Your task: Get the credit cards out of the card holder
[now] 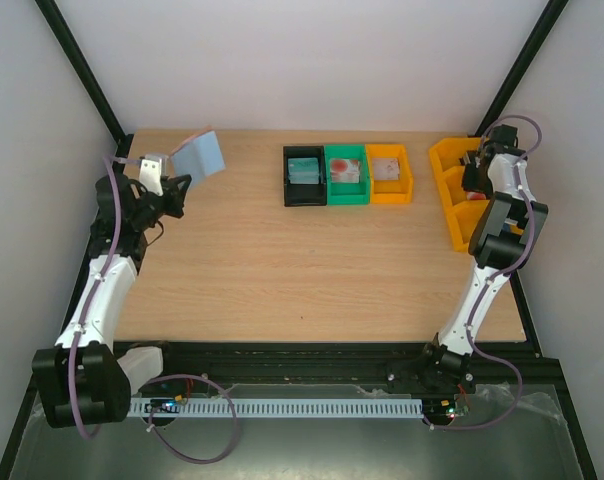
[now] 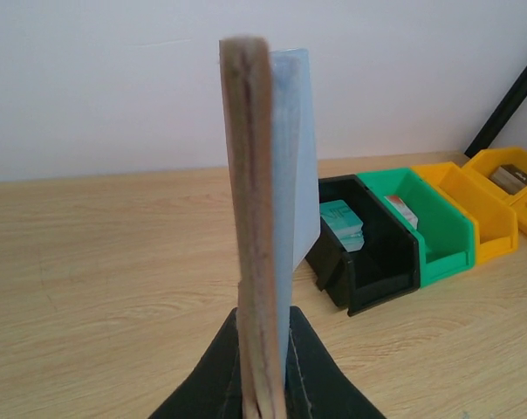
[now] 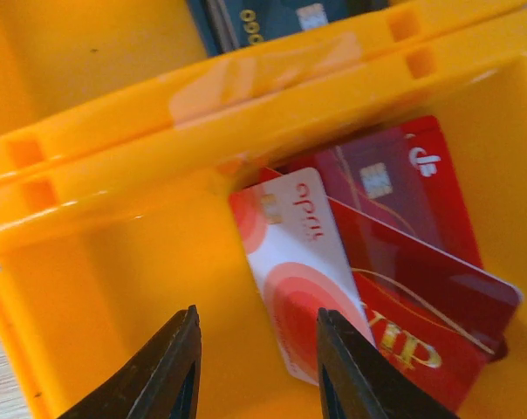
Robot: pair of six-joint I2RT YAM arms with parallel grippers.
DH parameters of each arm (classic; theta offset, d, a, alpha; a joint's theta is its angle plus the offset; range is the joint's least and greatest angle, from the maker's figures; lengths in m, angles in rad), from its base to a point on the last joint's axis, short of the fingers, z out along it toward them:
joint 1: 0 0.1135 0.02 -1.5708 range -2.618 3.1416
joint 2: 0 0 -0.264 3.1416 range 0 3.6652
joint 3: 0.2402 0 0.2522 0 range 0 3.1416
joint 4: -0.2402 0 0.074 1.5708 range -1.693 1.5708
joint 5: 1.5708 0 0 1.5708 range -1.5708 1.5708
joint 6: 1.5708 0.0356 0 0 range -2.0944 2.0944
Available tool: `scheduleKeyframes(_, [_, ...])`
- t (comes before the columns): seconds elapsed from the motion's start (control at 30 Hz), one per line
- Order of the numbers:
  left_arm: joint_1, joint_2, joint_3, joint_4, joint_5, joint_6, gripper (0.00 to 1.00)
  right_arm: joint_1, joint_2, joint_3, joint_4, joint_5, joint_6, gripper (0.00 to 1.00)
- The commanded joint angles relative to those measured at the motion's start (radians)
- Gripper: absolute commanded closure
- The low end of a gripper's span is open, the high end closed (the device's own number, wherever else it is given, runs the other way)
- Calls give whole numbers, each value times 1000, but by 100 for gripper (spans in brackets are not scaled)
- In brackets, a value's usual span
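Note:
My left gripper (image 1: 175, 175) is shut on the card holder (image 1: 200, 155) and holds it upright above the table's far left. In the left wrist view the card holder (image 2: 253, 218) stands edge-on between my fingers, tan leather on the left and blue-grey lining on the right; no card shows in it. My right gripper (image 3: 256, 349) is open and empty over a compartment of the large orange bin (image 3: 115, 262). In that compartment lie a white-and-red credit card (image 3: 298, 271), a bright red card (image 3: 420, 323) and a dark red card (image 3: 394, 183).
Three small bins stand in a row at the back: a black bin (image 1: 304, 178) with teal cards (image 2: 344, 223), a green bin (image 1: 346, 175) and an orange bin (image 1: 389, 175). The large orange bin (image 1: 450, 210) is at the far right. Black frame posts rise at both back corners.

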Motion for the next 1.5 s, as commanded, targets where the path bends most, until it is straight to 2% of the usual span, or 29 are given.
scheduleKeyframes(0.0, [-5, 9, 36, 11, -1, 14, 94, -4, -42, -3, -12, 138, -34, 64])
scheduleKeyframes(0.4, [-5, 8, 76, -63, -48, 23, 94, -4, 40, 53, 23, 192, -76, 64])
scheduleKeyframes(0.87, [-5, 19, 92, -87, -42, 27, 94, -2, 88, 72, 40, 25, -89, 64])
scheduleKeyframes(0.93, [-6, 19, 89, -87, -43, 25, 94, 2, 90, 68, 36, 14, -85, 66])
scheduleKeyframes(1.2, [-7, 22, 88, -88, -48, 30, 93, 10, 100, 63, 40, 34, -80, 85])
scheduleKeyframes(1.47, [-7, 23, 92, -93, -50, 39, 93, 18, 103, 28, 28, -17, -97, 86])
